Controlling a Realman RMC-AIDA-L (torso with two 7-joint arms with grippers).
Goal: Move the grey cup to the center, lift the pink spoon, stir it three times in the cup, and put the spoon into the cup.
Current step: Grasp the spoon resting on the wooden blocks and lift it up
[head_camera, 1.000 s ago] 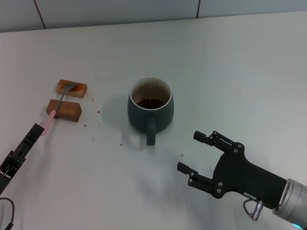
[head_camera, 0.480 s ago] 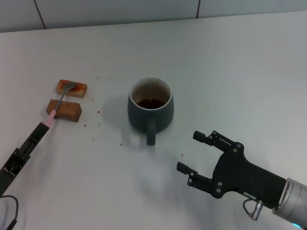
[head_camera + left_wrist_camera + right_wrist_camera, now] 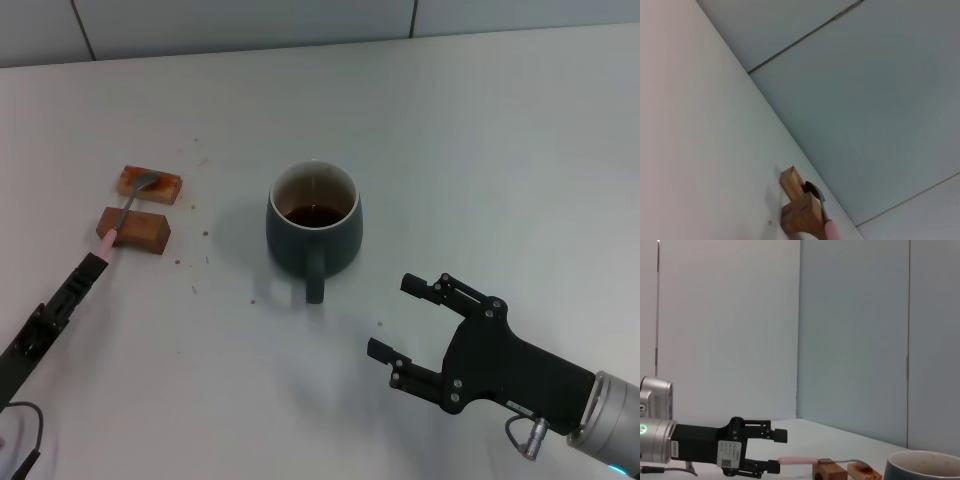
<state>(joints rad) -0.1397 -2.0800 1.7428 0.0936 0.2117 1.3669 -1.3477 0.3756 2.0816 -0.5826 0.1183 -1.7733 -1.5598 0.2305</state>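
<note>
White tabletop all around, with pale wall panels along its far edge. From the head camera we see the rounded dark grey-green ceramic mug about mid-table, handle turned toward the near edge, brown liquid in its cream inside. Over by the left edge, two small brown rectangular wooden blocks sit one behind the other, and the slim spoon with the pale pink handle and grey metal neck lies across them, bowl on the far block. Our left gripper sits just at the tip of the pink handle; from up here we can't tell how its fingers stand. Our right gripper hovers near the near right corner, fingers spread wide, gripping nothing, a bit apart from the mug.

Left wrist camera: just the blocks and the spoon lying on them.

Right wrist camera: the left gripper shows its two fingers clearly apart, the lower one at the spoon's pink end, handle not clamped. Mug rim sits close up.
</note>
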